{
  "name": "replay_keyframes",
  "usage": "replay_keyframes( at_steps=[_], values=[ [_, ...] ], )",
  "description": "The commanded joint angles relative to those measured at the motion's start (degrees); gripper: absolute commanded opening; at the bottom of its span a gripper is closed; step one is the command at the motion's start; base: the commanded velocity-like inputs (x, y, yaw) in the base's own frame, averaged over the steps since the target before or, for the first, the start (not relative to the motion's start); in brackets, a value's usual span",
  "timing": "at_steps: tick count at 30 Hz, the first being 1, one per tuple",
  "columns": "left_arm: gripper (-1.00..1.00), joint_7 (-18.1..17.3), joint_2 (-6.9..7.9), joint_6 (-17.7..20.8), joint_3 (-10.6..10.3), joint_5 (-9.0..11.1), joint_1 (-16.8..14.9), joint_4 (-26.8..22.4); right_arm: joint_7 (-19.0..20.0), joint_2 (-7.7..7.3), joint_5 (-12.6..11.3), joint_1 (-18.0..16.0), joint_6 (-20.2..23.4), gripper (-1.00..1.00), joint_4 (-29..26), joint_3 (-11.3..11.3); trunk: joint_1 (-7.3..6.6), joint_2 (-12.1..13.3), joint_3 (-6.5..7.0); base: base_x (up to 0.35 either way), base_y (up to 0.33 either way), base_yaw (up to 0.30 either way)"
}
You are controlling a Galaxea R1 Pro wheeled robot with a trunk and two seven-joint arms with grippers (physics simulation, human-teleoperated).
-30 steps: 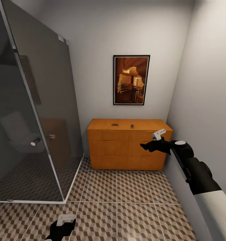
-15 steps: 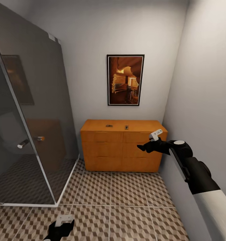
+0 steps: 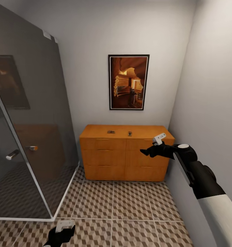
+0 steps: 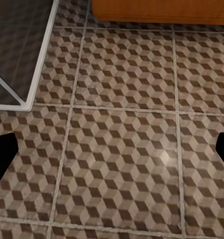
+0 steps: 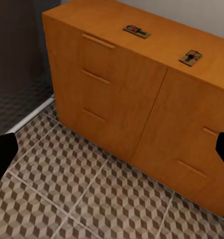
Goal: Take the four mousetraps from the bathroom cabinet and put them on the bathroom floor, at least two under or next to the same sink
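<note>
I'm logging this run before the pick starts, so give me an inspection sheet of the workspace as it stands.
Surface: cube-patterned brown and beige tiled bathroom floor, no traps on it.
Job's things: two small brown wooden mousetraps, left one and right one, lie apart on top of the low orange-brown wooden cabinet; drawers look closed.
Clutter: nothing seen.
Grippers: right gripper raised in front of the cabinet, open, empty; left gripper low over the floor, open, empty.
Cables: nothing seen.
Surroundings: dark glass shower enclosure on the left, framed picture above the cabinet, grey walls.
</note>
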Motion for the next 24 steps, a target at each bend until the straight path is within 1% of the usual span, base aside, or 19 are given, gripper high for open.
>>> replay_keyframes(
  at_steps=[1, 7, 15, 24],
  values=[
    [1.0, -0.1, 0.15, -0.4, -0.5, 0.5, -0.1, 0.2, 0.3, -0.03, 0.3, -0.1, 0.2, 1.0, 0.0, 0.1, 0.06, -0.1, -0.11, 0.261, -0.001, 0.0],
    [1.0, -0.1, 0.38, -0.4, -0.5, 0.5, -0.1, 0.2, 0.3, -0.02, 0.3, -0.1, 0.2, 1.0, 0.1, 0.0, 0.06, -0.1, -0.11, 0.261, -0.063, 0.0],
    [1.0, -0.1, 0.47, -0.4, -0.5, 0.5, -0.1, 0.2, 0.2, -0.02, 0.3, 0.0, 0.2, 1.0, 0.3, 0.1, 0.06, -0.1, -0.17, 0.26, -0.187, 0.006],
    [1.0, -0.1, 0.51, -0.4, -0.5, 0.5, -0.1, 0.2, 0.2, -0.02, 0.3, 0.0, 0.2, 1.0, 0.3, 0.1, 0.06, -0.1, -0.83, 0.254, -0.209, 0.117]
  ],
)
